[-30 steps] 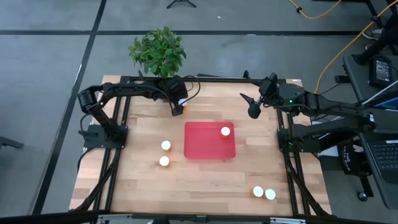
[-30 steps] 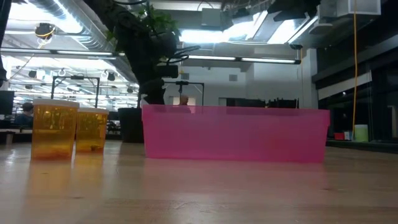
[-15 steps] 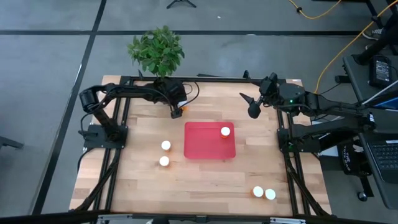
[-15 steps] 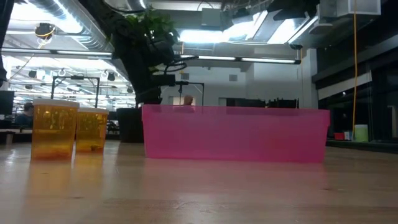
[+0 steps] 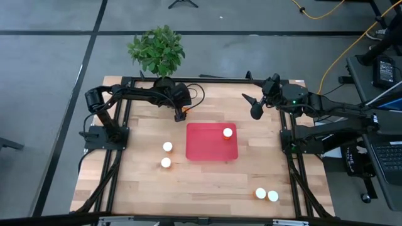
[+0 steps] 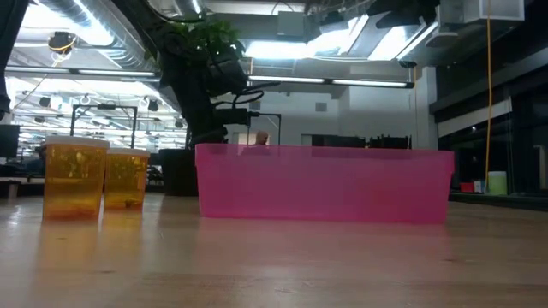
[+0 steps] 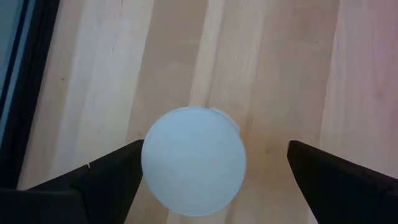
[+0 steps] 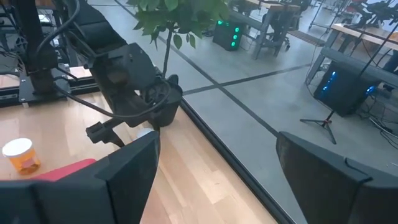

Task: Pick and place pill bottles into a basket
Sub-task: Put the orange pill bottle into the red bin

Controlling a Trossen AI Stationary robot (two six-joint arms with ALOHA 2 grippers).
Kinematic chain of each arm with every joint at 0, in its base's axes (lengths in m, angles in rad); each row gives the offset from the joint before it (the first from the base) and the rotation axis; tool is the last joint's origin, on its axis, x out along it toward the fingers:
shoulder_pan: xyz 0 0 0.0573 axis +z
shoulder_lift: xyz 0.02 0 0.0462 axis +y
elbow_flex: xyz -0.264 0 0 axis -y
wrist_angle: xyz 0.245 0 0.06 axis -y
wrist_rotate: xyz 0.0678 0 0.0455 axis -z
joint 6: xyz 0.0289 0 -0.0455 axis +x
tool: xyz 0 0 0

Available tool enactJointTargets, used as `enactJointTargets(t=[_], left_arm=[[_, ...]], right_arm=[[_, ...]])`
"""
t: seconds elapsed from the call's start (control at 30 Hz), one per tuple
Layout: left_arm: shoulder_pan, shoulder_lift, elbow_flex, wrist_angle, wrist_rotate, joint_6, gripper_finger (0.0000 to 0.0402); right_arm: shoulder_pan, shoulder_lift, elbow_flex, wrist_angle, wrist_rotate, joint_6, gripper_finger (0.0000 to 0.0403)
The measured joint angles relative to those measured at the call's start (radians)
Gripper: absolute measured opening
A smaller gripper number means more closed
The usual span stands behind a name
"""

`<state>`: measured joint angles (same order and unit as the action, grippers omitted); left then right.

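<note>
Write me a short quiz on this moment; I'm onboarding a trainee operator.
1. How many pill bottles stand inside the basket? A none, B one, C three.
2. True or false: the right gripper is shut on a bottle.
3. Fill in: the left gripper has its fingers either side of a white-capped bottle, and they are ___.
Key: 1 B; 2 false; 3 open.

I read the table (image 5: 207, 182) as pale wood planks, smooth with a soft sheen. On it, the basket (image 5: 211, 141) looks like red plastic, translucent pink from the low view, with a matt floor. The pill bottles (image 6: 75, 180) beside the basket are translucent orange plastic; the cap (image 7: 193, 160) under my left gripper (image 7: 211, 177) is smooth matt white. The gripper's fingers (image 7: 93, 183) look matt black.
</note>
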<state>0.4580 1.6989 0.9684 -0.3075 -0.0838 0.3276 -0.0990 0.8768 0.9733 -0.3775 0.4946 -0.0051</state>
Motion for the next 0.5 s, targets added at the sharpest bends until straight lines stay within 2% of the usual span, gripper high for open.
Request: enactJointTargets(t=[0.17, 0.5], left_arm=[[0.0, 0.0, 0.0, 0.0, -0.002, 0.0, 0.0343], [0.0, 0.0, 0.0, -0.002, -0.011, 0.0, 0.0244]], right_arm=[[0.0, 0.0, 0.0, 0.0, 0.0, -0.001, 0.0323], [0.0, 0.0, 0.0, 0.0, -0.001, -0.002, 0.0323]])
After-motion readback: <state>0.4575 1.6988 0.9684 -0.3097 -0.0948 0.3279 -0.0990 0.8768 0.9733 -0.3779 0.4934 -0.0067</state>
